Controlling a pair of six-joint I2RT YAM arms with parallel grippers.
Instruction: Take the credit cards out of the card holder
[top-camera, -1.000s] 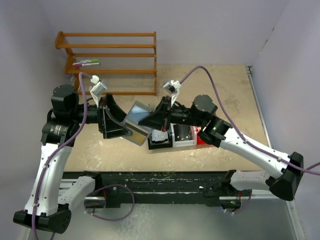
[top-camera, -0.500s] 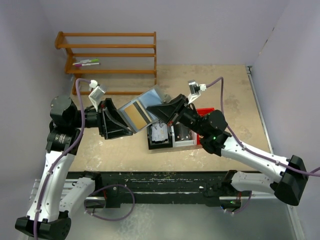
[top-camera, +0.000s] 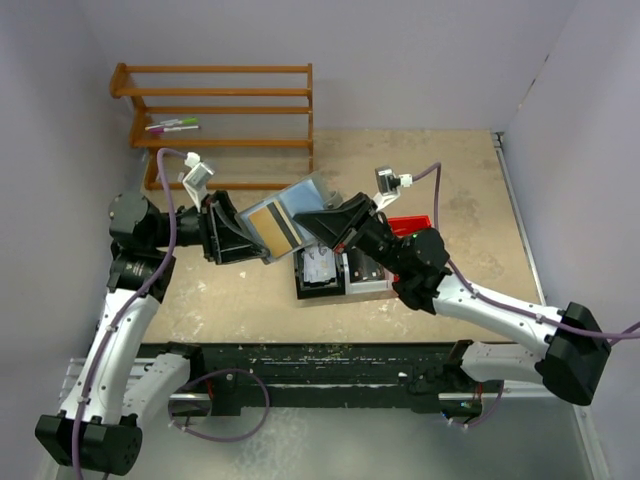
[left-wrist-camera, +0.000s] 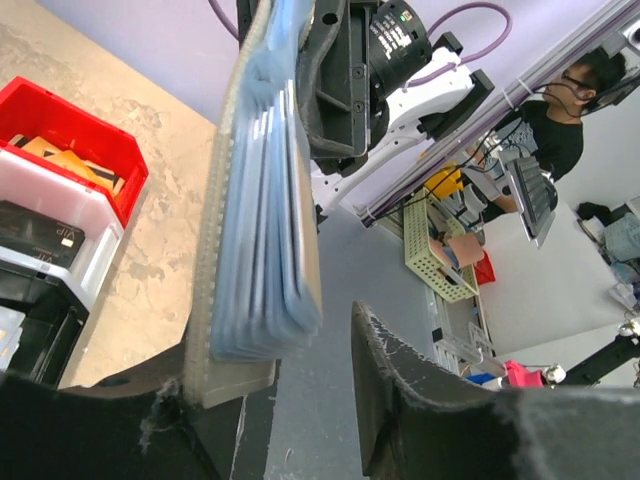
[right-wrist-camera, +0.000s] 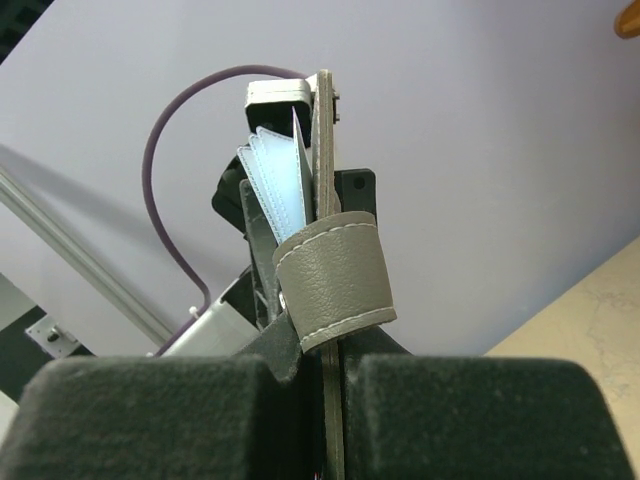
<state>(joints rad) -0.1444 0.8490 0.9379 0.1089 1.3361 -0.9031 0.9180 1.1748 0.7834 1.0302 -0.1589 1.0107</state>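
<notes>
Since a second ago the card holder (top-camera: 292, 203) has been rising and turning. It is now hanging in the air between my two arms, above the tabletop (top-camera: 450, 180) and just beyond the black bin (top-camera: 318, 276), with its inner face tipping towards the overhead camera. A tan-gold card (top-camera: 265, 228) with a dark stripe is showing on that face, still sitting in the holder.

My right jaws are clamping shut on the holder's cover edge, just below its grey strap loop (right-wrist-camera: 335, 285), with no gap showing between finger and cover. My left jaws are standing apart. In the left wrist view the holder is leaning against one finger (left-wrist-camera: 90, 420), while the other finger (left-wrist-camera: 420, 400) is keeping clear of it, so I am not gripping anything on that side.

I am judging the holder to be light and floppy, with a soft leather-like cover and a fan of thin clear sleeves (left-wrist-camera: 262, 200) that will be flexing as I pull. The card itself is looking stiff, thin and slick, so a broad pinch will be sliding off it. I am thinking the best hold is on its exposed short edge, finger pads flat on both faces, while the right side is bracing the cover firmly. Pulling along the pocket rather than across it should be keeping the sleeve from buckling or tearing.
</notes>
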